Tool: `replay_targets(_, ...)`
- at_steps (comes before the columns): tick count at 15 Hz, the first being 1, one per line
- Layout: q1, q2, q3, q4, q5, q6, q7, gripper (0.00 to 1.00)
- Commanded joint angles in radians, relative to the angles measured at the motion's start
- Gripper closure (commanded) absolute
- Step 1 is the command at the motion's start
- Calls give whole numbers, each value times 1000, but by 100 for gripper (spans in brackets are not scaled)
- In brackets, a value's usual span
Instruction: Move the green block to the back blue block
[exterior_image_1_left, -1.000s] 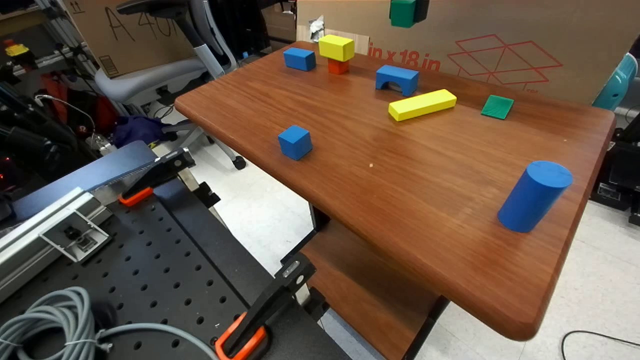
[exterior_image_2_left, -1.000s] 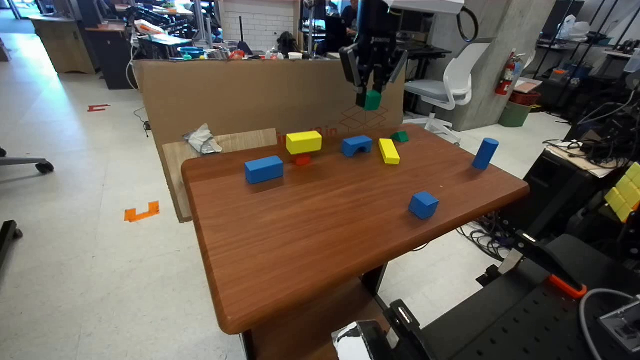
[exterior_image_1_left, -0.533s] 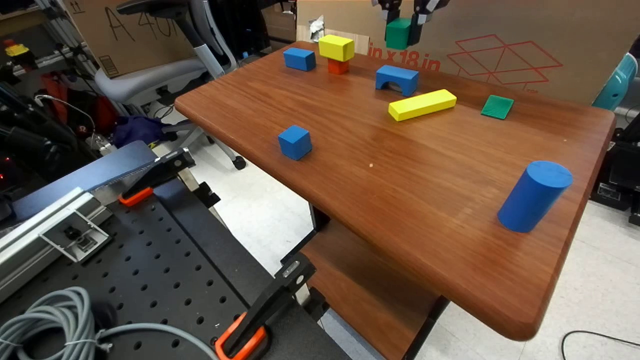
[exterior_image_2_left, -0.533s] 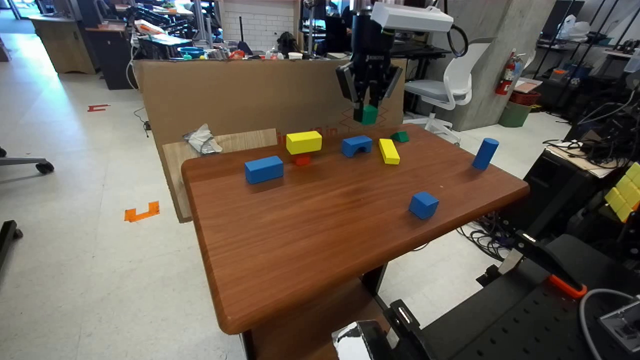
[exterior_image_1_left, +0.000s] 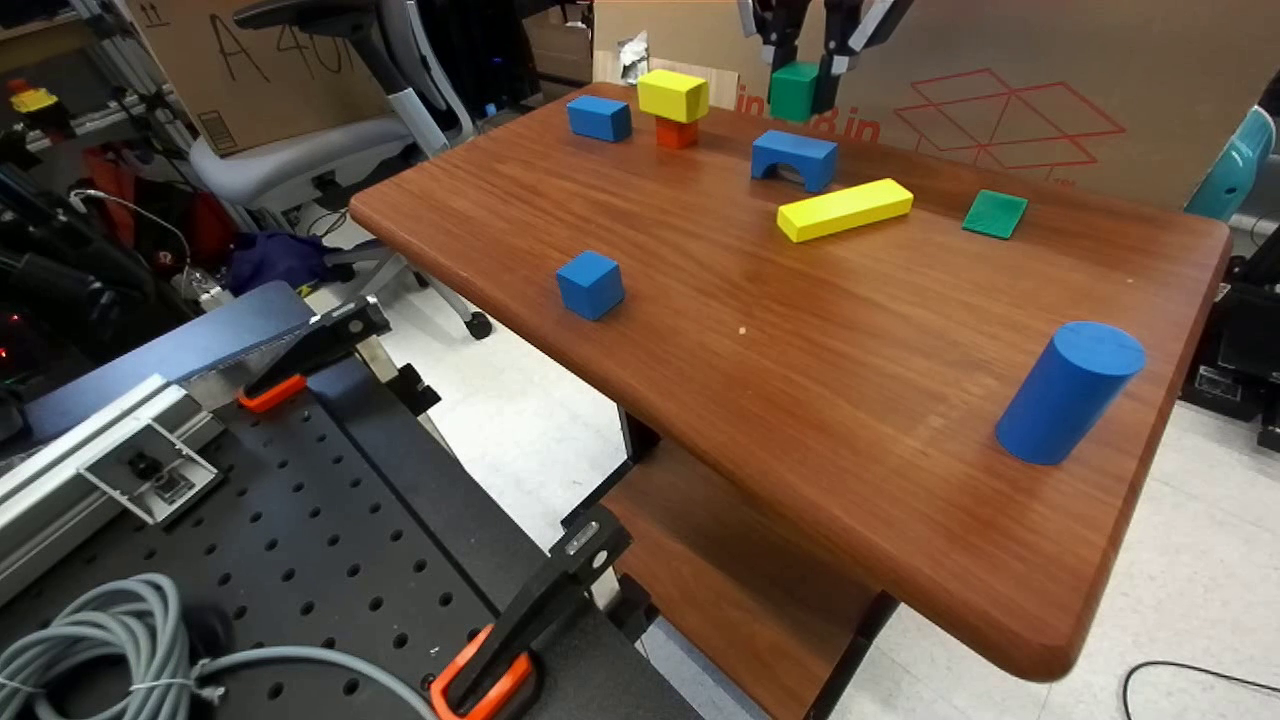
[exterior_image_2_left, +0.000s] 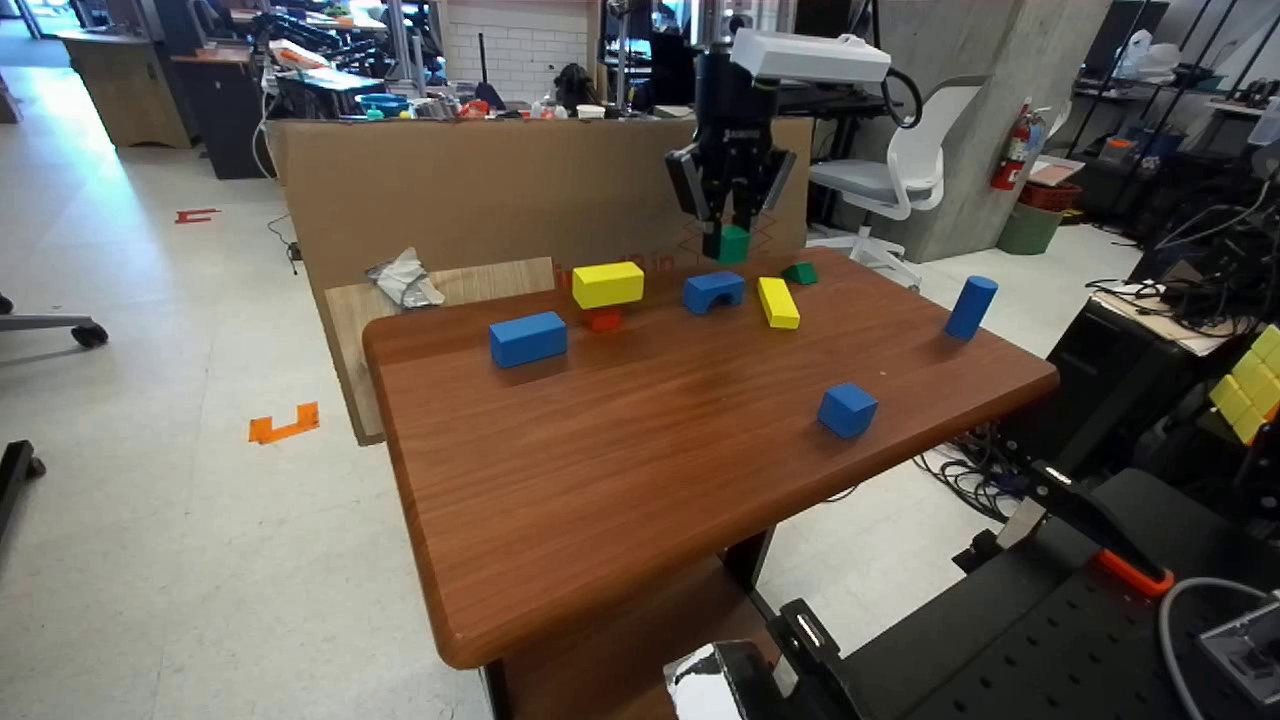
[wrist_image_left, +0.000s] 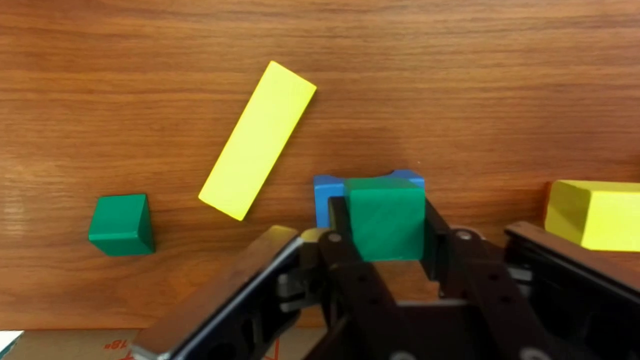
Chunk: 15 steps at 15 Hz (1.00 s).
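The green block (exterior_image_1_left: 793, 92) is a small dark-green cube held in the air, seen in both exterior views (exterior_image_2_left: 734, 246) and in the wrist view (wrist_image_left: 385, 220). My gripper (wrist_image_left: 386, 212) is shut on it, one finger on each side. The back blue block (exterior_image_1_left: 795, 155) is a low oblong with an arch cut in it, standing at the table's far edge. It also shows in an exterior view (exterior_image_2_left: 713, 288). In the wrist view the back blue block (wrist_image_left: 323, 200) is partly hidden behind the green block. In both exterior views a small gap shows between the two.
A yellow bar (exterior_image_1_left: 845, 210) lies close to the arch block. A green wedge (exterior_image_1_left: 995, 214), a yellow block (exterior_image_1_left: 674, 97) on a red block (exterior_image_1_left: 677, 133), a blue oblong (exterior_image_2_left: 528, 340), a blue cube (exterior_image_1_left: 591, 286) and a blue cylinder (exterior_image_1_left: 1070, 392) stand around. Cardboard (exterior_image_2_left: 500, 190) stands behind.
My gripper has come down with the green block, from well above the table to just above the back blue block. It has hardly shifted sideways. The other blocks are unmoved.
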Motion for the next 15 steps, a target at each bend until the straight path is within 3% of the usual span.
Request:
replay_targets(1, -1, 43, 3, 73, -1, -60, -16, 91)
replay_targets(14, 8, 123, -2, 163, -11, -110, -8, 90)
replay_targets(15, 9, 127, -3, 170, -10, -119, -3, 41)
